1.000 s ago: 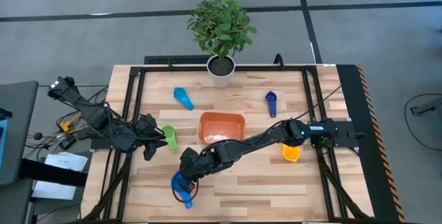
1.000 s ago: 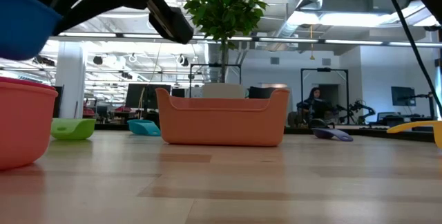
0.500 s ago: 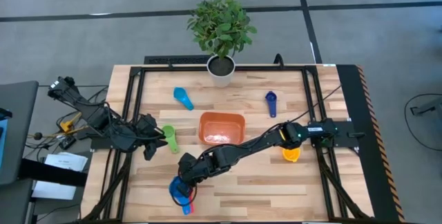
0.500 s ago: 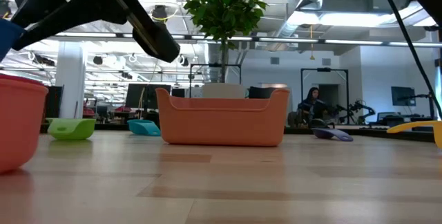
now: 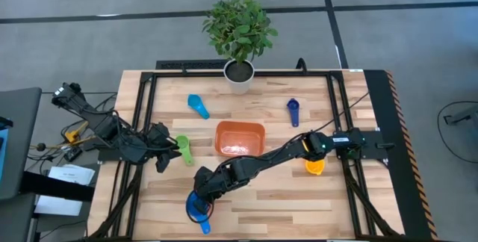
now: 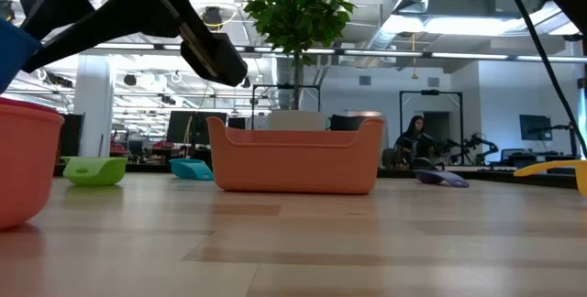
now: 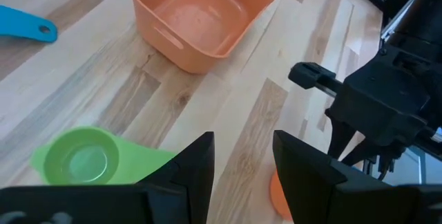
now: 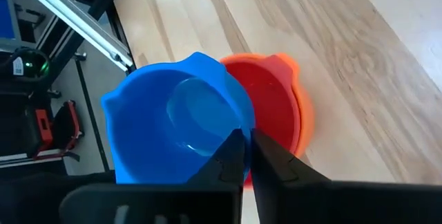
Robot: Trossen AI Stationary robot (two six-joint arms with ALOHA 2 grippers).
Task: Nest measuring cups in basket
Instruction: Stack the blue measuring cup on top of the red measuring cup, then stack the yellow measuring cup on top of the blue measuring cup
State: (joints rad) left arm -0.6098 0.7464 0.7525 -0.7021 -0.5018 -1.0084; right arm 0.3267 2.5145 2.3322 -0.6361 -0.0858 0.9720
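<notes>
At lower centre of the high view, the right gripper pinches the light, stiff, slippery blue plastic measuring cup by its thin rim; left jaws stand apart.

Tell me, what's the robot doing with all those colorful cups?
It's gathering measuring cups to stack in the orange basket, which has nothing in it yet. The right gripper pinches the rim of a blue cup at the table's front, over a red cup. The left gripper waits, open, beside a green cup. Light blue, navy and yellow cups lie scattered around the basket.
</notes>
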